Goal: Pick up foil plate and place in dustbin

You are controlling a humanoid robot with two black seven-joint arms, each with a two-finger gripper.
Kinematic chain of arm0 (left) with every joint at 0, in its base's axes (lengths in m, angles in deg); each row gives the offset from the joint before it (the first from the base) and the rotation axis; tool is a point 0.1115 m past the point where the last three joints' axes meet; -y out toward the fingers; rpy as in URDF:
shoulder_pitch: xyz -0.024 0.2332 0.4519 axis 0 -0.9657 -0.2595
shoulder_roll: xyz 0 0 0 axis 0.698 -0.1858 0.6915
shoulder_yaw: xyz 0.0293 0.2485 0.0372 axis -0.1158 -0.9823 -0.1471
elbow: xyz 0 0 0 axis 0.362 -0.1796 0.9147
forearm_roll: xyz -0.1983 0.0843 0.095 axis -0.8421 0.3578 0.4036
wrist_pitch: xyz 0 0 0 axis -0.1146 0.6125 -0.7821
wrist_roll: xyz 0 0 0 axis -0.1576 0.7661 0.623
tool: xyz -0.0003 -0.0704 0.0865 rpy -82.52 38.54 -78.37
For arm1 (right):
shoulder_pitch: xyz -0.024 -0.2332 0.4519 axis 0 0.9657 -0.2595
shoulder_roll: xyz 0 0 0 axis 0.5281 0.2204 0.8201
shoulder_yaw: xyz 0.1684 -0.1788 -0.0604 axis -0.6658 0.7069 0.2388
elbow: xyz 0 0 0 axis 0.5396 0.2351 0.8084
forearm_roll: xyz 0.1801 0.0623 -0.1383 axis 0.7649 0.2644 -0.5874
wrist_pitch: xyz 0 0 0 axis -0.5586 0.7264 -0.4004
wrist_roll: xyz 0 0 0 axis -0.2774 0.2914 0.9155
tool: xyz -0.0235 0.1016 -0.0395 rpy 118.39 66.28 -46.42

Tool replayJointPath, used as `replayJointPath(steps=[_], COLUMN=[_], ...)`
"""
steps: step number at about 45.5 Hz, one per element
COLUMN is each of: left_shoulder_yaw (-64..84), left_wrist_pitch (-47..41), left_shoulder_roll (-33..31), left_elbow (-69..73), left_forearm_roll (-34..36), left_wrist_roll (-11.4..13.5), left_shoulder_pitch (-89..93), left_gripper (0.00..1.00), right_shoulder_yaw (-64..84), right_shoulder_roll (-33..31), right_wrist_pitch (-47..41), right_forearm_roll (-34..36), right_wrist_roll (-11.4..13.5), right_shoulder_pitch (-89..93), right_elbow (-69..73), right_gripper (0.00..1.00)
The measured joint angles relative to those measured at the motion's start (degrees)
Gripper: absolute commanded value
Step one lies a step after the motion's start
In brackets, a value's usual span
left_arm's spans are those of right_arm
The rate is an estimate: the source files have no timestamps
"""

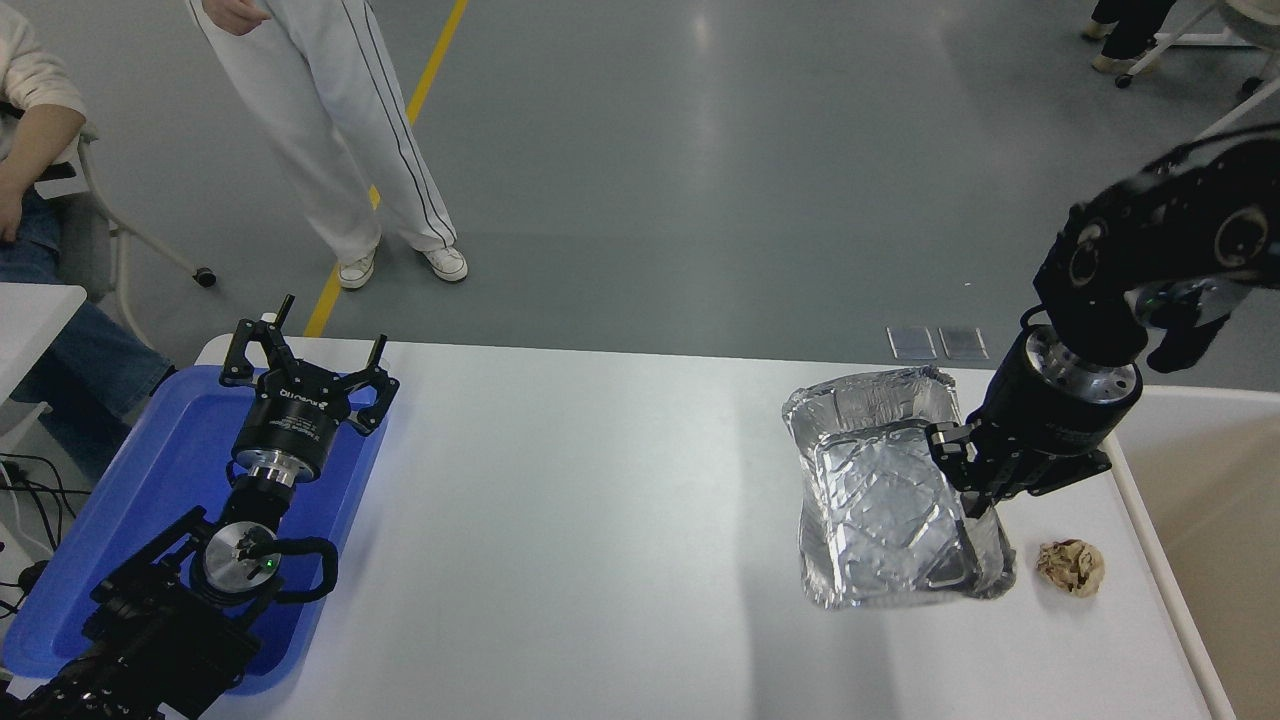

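Observation:
The shiny silver foil plate [885, 500] hangs in the air above the table's right part, tilted, with its shadow on the table below. My right gripper [962, 478] is shut on the plate's right rim and holds it up. The dustbin [1215, 470] with its cream-white rim and beige inside stands just past the table's right edge, to the right of the plate. My left gripper [305, 365] is open and parked over the blue tray at the lower left.
A small crumpled brown paper ball [1070, 567] lies on the white table [560, 520] right of the plate. A blue tray [170, 470] sits at the left edge. A person in white trousers [340, 150] stands beyond the table; another sits at the far left.

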Motion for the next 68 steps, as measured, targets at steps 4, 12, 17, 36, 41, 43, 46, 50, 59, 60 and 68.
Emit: replayJointPath(steps=[4,12,17,36,41,43,46,50,59,60,68], left_shoulder_yaw=[0.0,0.0,0.0,0.0,0.0,0.0,0.0,0.0,0.0,0.0,0.0], left_wrist_pitch=[0.0,0.0,0.0,0.0,0.0,0.0,0.0,0.0,0.0,0.0,0.0], left_shoulder_roll=[0.0,0.0,0.0,0.0,0.0,0.0,0.0,0.0,0.0,0.0,0.0], left_elbow=[0.0,0.0,0.0,0.0,0.0,0.0,0.0,0.0,0.0,0.0,0.0], left_forearm_roll=[0.0,0.0,0.0,0.0,0.0,0.0,0.0,0.0,0.0,0.0,0.0], left_wrist_roll=[0.0,0.0,0.0,0.0,0.0,0.0,0.0,0.0,0.0,0.0,0.0], left_shoulder_pitch=[0.0,0.0,0.0,0.0,0.0,0.0,0.0,0.0,0.0,0.0,-0.1], left_gripper=[1.0,1.0,1.0,1.0,1.0,1.0,1.0,1.0,1.0,1.0,1.0], right_shoulder_yaw=[0.6,1.2,1.5,3.7,5.7,6.6,7.7,9.4,12.5,13.3,17.2], right_shoulder_roll=[-1.1,-3.1,-4.0,-5.9,-8.5,-10.0,-12.4,-16.8,-26.5,-28.0,-35.2], right_wrist_pitch=[-0.5,-1.1,-1.3,-1.5,-1.5,-1.5,-1.5,-1.5,-1.5,-1.5,-1.5], right_forearm_roll=[-0.9,-2.7,-3.6,-6.3,-7.6,-8.6,-9.9,-12.2,-17.4,-18.3,-21.3], right_wrist_roll=[0.0,0.0,0.0,0.0,0.0,0.0,0.1,0.1,0.1,0.1,0.1], right_shoulder_pitch=[-3.2,-8.7,-11.6,-15.5,-15.3,-15.1,-14.8,-14.3,-14.0,-14.0,-14.0], right_elbow=[0.1,0.3,0.4,0.4,0.1,-0.2,-0.6,-1.5,-3.2,-3.6,-5.8], right_gripper=[0.0,0.0,0.0,0.0,0.0,0.0,0.0,0.0,0.0,0.0,0.0])
